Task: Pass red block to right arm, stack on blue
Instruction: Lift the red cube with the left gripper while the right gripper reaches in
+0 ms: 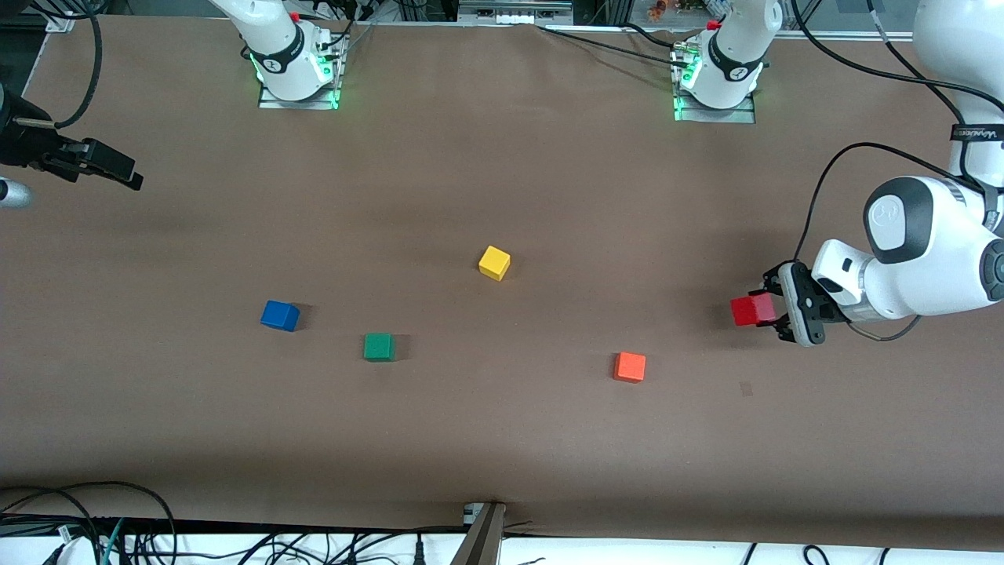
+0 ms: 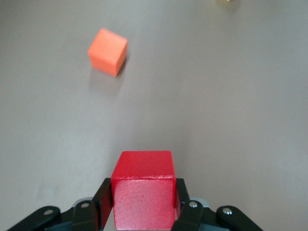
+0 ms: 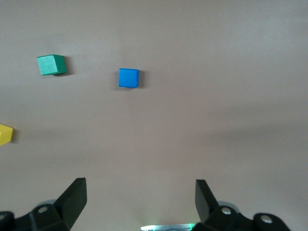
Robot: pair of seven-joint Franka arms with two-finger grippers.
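My left gripper (image 1: 773, 312) is shut on the red block (image 1: 751, 311) and holds it well above the table at the left arm's end. In the left wrist view the red block (image 2: 143, 192) sits squarely between the two black fingers (image 2: 102, 202). The blue cube (image 1: 280, 315) lies on the table toward the right arm's end and also shows in the right wrist view (image 3: 128, 78). My right gripper (image 1: 118, 169) is open and empty, up in the air over the right arm's end of the table; its open fingertips show in the right wrist view (image 3: 140, 192).
A green cube (image 1: 379, 346) lies beside the blue cube, slightly nearer the front camera. A yellow cube (image 1: 494, 263) lies mid-table. An orange cube (image 1: 630, 366) lies nearer the front camera than the red block. Cables run along the table's front edge.
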